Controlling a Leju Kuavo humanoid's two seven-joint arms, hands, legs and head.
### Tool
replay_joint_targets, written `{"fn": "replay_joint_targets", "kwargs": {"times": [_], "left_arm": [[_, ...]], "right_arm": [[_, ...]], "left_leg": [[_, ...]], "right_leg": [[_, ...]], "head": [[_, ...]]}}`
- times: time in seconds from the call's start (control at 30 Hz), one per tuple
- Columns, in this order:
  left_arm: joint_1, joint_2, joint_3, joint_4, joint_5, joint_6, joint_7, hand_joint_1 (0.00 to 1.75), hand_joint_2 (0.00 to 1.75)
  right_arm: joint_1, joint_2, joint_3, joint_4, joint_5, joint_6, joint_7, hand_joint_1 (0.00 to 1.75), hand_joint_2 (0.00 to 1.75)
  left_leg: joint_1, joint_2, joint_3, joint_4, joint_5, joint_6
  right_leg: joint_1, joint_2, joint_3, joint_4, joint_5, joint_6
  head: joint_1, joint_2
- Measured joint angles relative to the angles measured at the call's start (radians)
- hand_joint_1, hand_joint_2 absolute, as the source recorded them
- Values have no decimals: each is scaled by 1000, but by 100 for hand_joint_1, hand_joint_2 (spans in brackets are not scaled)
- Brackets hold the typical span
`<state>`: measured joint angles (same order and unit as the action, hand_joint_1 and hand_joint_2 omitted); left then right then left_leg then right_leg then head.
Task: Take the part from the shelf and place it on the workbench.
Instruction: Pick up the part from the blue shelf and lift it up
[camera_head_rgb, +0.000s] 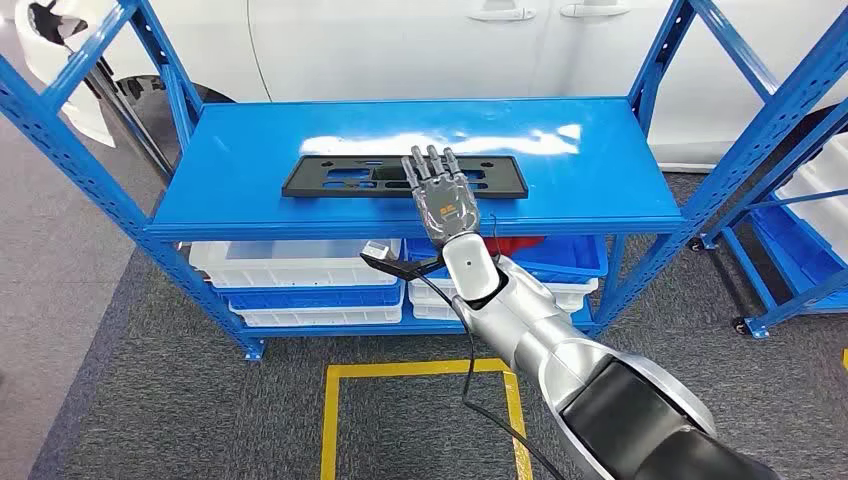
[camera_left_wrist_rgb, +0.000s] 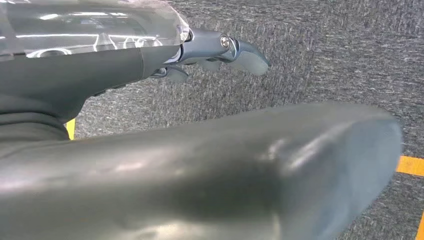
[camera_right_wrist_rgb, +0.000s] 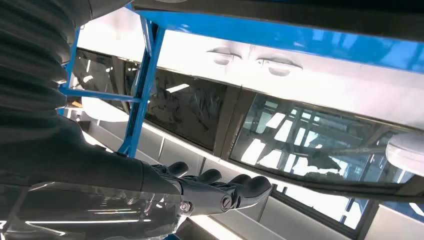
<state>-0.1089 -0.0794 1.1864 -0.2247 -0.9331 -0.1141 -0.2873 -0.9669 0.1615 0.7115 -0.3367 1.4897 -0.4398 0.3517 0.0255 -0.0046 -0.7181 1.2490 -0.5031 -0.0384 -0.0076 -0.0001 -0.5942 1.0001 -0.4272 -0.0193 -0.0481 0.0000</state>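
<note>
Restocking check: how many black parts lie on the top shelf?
1. The black part lies flat near the middle of the blue shelf, with the right hand over its right portion, fingers extended.

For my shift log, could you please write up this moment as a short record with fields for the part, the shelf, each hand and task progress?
part: black flat part, lying on the top board of the blue shelf
right hand: fingers extended and apart, above the part's right portion; contact cannot be told
left hand: hanging over grey carpet, holding nothing
lower shelf: white and blue bins
behind shelf: white car
progress: part not yet lifted
</note>
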Motion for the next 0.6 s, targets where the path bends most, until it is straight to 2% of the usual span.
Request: {"fn": "replay_joint_targets", "kwargs": {"times": [0.07,0.1,0.13,0.17,0.23,0.3,0.33,0.37,0.43,0.47,0.5,0.53,0.6], "left_arm": [[0,0,0,0,0,0,0,0,0],[-1,0,1,0,0,0,0,0,0],[-2,0,1,1,0,0,0,0,0],[-2,0,1,1,0,0,0,0,0],[-1,0,2,2,0,0,0,0,0],[0,0,3,2,0,0,0,0,0],[-1,0,3,2,0,0,0,0,0],[-1,0,4,2,0,0,0,0,0],[-1,1,4,2,1,0,-1,0,0],[0,1,5,2,2,0,-1,0,0],[1,1,5,2,3,-1,-1,0,0],[1,1,6,2,3,-2,-2,0,0],[2,-2,6,3,3,-3,-5,0,0]], "right_arm": [[-2,3,0,3,0,0,-3,0,175],[-4,5,0,6,0,0,-5,0,175],[-7,8,0,8,0,1,-8,0,175],[-8,10,0,11,0,1,-10,0,175],[-10,13,0,15,0,3,-15,0,175],[-11,14,0,18,-1,5,-19,0,175],[-11,14,0,20,-1,6,-21,0,175],[-11,14,0,21,-1,7,-23,0,175],[-9,15,0,25,-1,9,-27,0,175],[-6,15,0,28,-1,10,-29,0,175],[-4,15,0,31,0,11,-30,0,175],[-3,15,0,33,2,13,-31,0,175],[-4,15,0,35,8,14,-31,0,175]], "left_leg": [[4,1,39,-84,40,-4],[5,1,71,-148,63,-4],[5,1,93,-193,76,0],[4,0,103,-216,76,6],[0,-3,103,-217,71,25],[0,-4,107,-220,71,39],[0,-4,109,-221,70,46],[0,-3,112,-222,69,51],[-4,-3,115,-222,64,58],[-6,-3,117,-222,61,60],[-9,-4,122,-222,57,62],[-12,-6,128,-222,53,62],[-17,-8,144,-223,41,61]], "right_leg": [[-2,1,2,6,-6,6],[-2,2,2,12,-12,12],[-1,3,0,18,-16,18],[1,4,-1,21,-19,24],[1,5,-1,20,-20,34],[-2,4,-5,36,-33,43],[-4,3,-20,69,-52,47],[-5,3,-48,124,-78,49],[-5,3,-126,263,-127,49],[-4,3,-156,307,-131,48],[-4,3,-169,315,-115,45],[-2,3,-160,279,-80,39],[7,3,-104,143,1,18]], "head": [[0,0],[0,0],[0,0],[0,0],[0,0],[0,0],[0,0],[0,0],[0,0],[0,0],[0,0],[0,0],[0,0]]}}
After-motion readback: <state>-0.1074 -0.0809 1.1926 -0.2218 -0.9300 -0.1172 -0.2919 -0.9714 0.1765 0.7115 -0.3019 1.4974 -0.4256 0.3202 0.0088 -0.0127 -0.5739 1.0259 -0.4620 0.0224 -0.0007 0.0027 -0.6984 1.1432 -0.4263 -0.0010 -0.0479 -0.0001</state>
